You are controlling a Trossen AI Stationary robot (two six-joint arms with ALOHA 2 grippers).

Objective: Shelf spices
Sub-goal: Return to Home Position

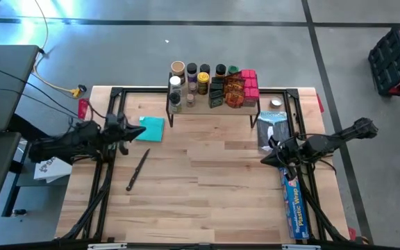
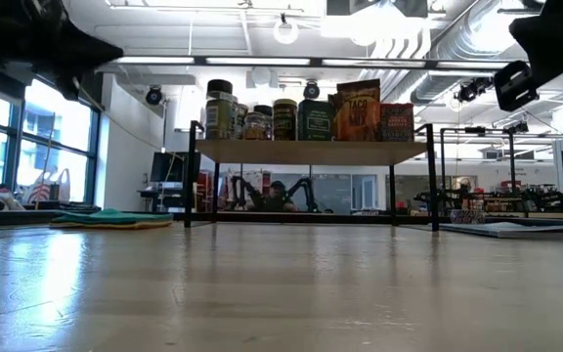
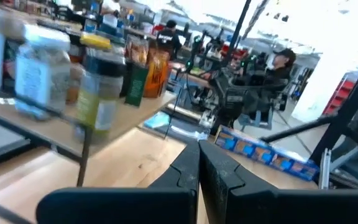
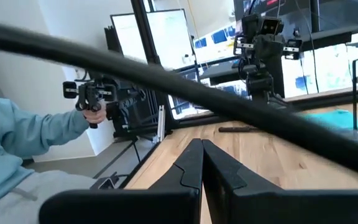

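**Spices all up, arms just need to park**

Looks like the stocking part is finished. The spices point(image 1: 214, 83) (round jars with black, white, yellow and tan lids, red boxes, dark tins, orange packets) stand packed together on the light wooden top of the low black-legged shelf point(image 1: 207, 110). The jars are toward its left end, the boxes and packets toward its right. I can't spot a jar anywhere off the shelf.

The left gripper point(image 3: 199, 155) hangs in front of the shelf, off its left end and well apart from it, right by the teal square cloth point(image 1: 151, 129). Its two dark fingers are pressed together with nothing between them. The right gripper point(image 4: 202, 149) is the mirror image: in front of the shelf off its right end, near the long blue plastic-wrap box point(image 1: 294, 201), fingers also pinched together and empty.

So my read is that this is the go-home step, with no more picking. Both arms only need to tuck away clear of the shelf legs and of the thin black tool point(image 1: 137, 170) lying on the wooden tabletop point(image 1: 207, 194) in front of the shelf. There's also a pale packet point(image 1: 273, 128) just beside the shelf's right leg; can't tell what it is.
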